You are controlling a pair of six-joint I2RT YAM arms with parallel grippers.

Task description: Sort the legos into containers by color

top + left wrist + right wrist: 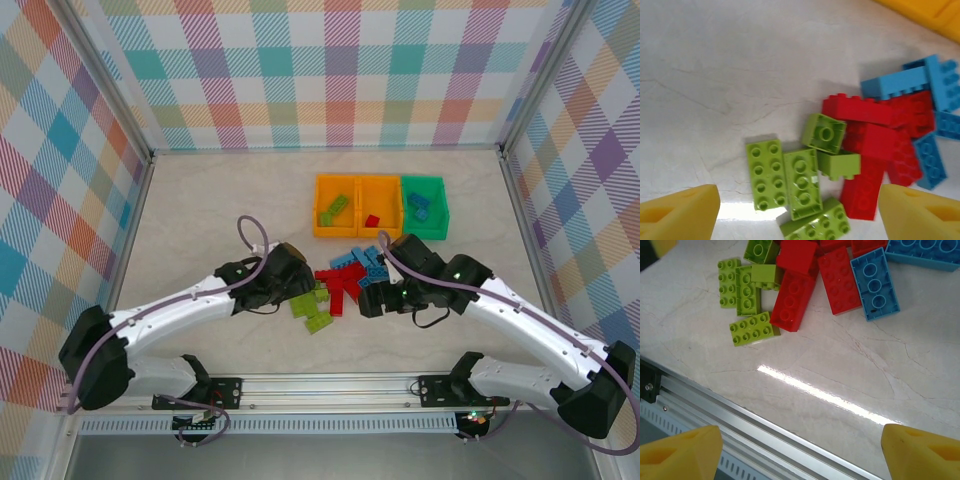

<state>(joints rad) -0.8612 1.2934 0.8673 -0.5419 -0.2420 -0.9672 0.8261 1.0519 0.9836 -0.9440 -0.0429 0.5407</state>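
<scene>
Bare table (200, 210) lies open left of the legos (335, 285) — containers (317, 205) wall off the far side.

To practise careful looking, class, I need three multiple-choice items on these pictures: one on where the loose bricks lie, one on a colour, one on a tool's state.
1. Where does the loose brick pile lie?
A. in an orange bin
B. on the table, between the left tool and the right tool
C. on the metal rail

2. What colour are the bricks in the green bin?
A. red
B. blue
C. lime

3. How is the left tool?
A. shut on a red brick
B. shut, empty
C. open, empty

Answers:
1. B, the top view shows the pile there.
2. B, blue bricks lie inside.
3. C, its yellow fingers stand wide apart, gripping nothing.
</scene>
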